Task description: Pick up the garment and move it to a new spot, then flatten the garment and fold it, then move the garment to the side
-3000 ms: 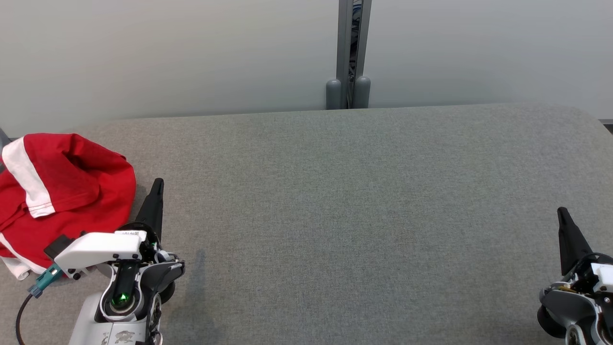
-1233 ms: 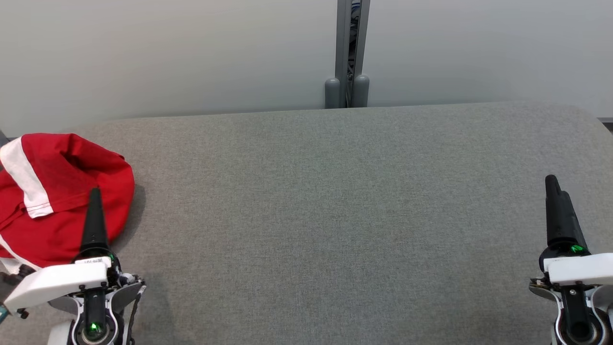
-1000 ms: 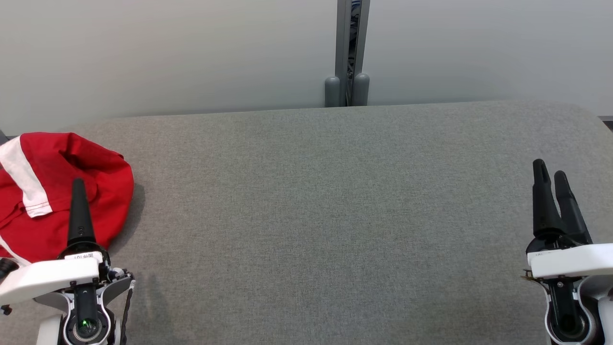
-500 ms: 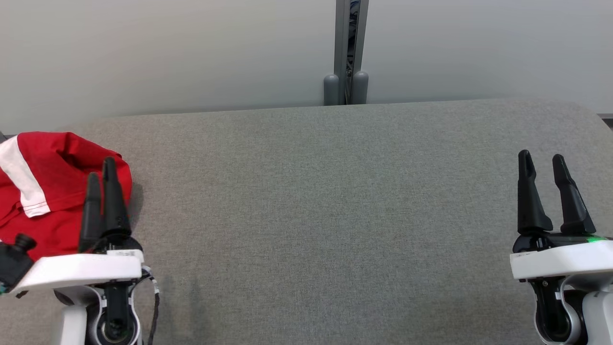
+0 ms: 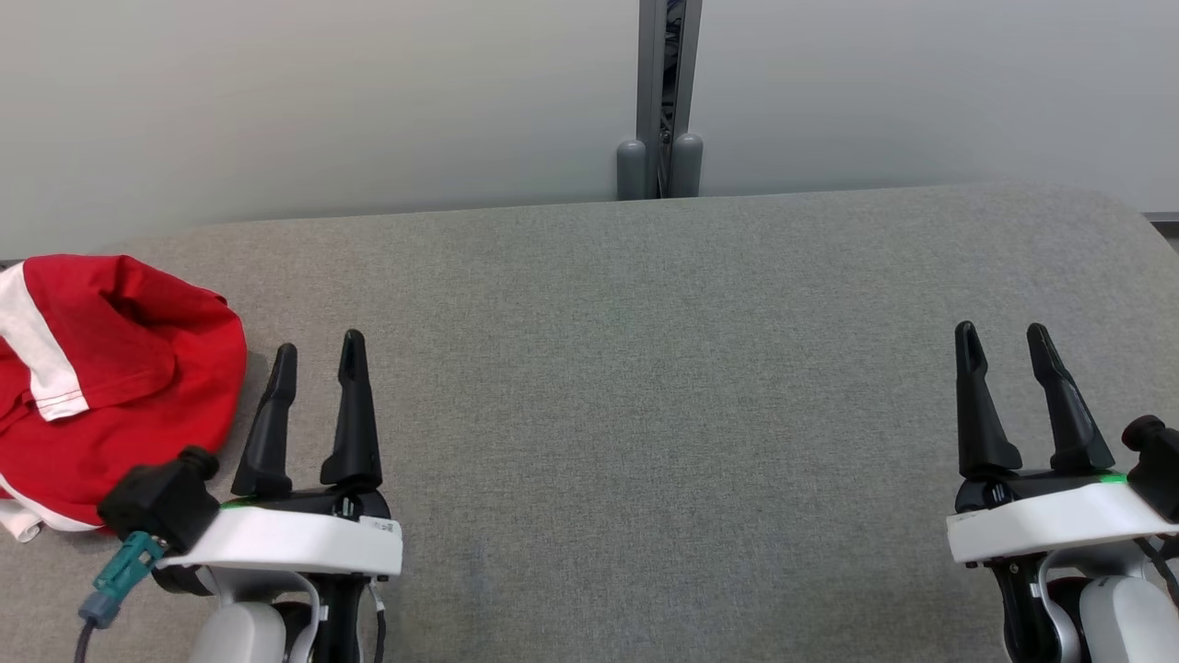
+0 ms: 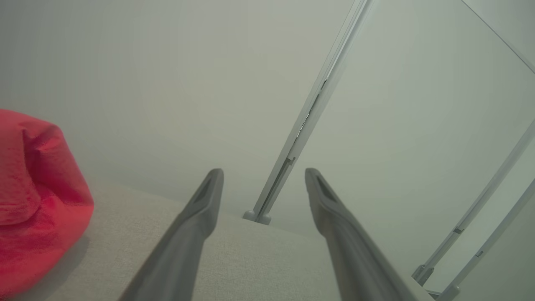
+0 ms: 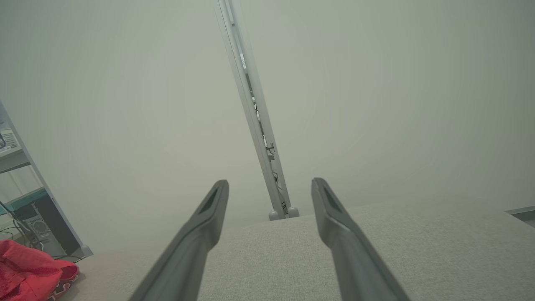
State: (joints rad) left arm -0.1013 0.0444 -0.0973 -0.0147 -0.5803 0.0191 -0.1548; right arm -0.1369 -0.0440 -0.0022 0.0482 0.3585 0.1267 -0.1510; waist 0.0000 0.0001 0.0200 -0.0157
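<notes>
Two hands: left hand and right hand, each with fingers spread wide, nothing between them.
Garment: red with a white stripe, bunched in a heap at the far-left edge of the tabletop; part of it runs out of the head view.
Left hand: just beside the heap's right flank, fingers pointing away from the robot; appears clear of the cloth.
Right hand: well apart from the garment, over bare tabletop on the right.
Step, as judged: first pickup, not yet begun.
Doing it well: swing the left hand over the heap and come down on a raised fold, not the flat part. Close on one thick ridge near the top so the cloth lifts whole.
Risk: the heap sits near the edge, so a sideways shove could push it off. Approach from above.
Landing spot: the broad bare middle gives room to spread and fold.
Right hand's part: probably needed once the cloth is centred, to take a second corner.
</notes>
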